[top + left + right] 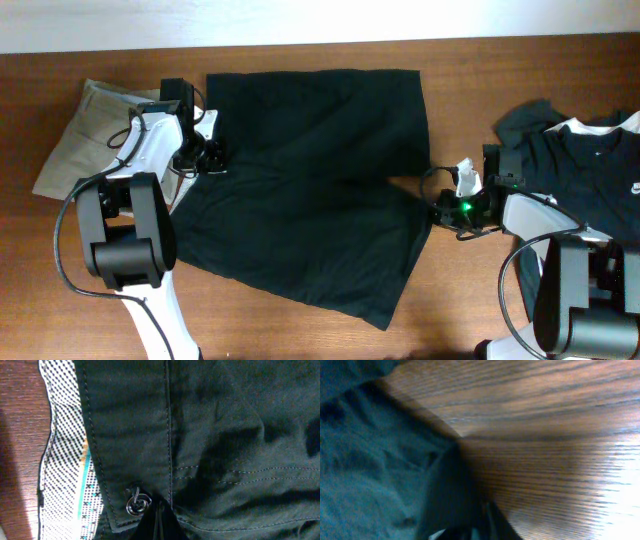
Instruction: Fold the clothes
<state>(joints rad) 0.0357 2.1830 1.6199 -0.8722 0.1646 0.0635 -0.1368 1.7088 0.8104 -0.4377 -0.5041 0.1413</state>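
Large black shorts (310,180) lie spread flat across the middle of the table. My left gripper (208,156) is at their left edge. In the left wrist view its fingers (160,522) are shut together on the waistband of the shorts (210,435), beside a metal button (137,504) and dotted white lining (62,460). My right gripper (440,210) is at the right edge of the shorts. In the blurred right wrist view its fingers (480,522) look shut on a raised fold of the black fabric (375,470). Black shirts with white collar trim (590,150) lie heaped at the far right.
Folded beige trousers (90,135) lie at the back left, partly under my left arm. Bare wood table (470,90) shows between the shorts and the shirt heap. A small white part of the gripper sits by my right wrist.
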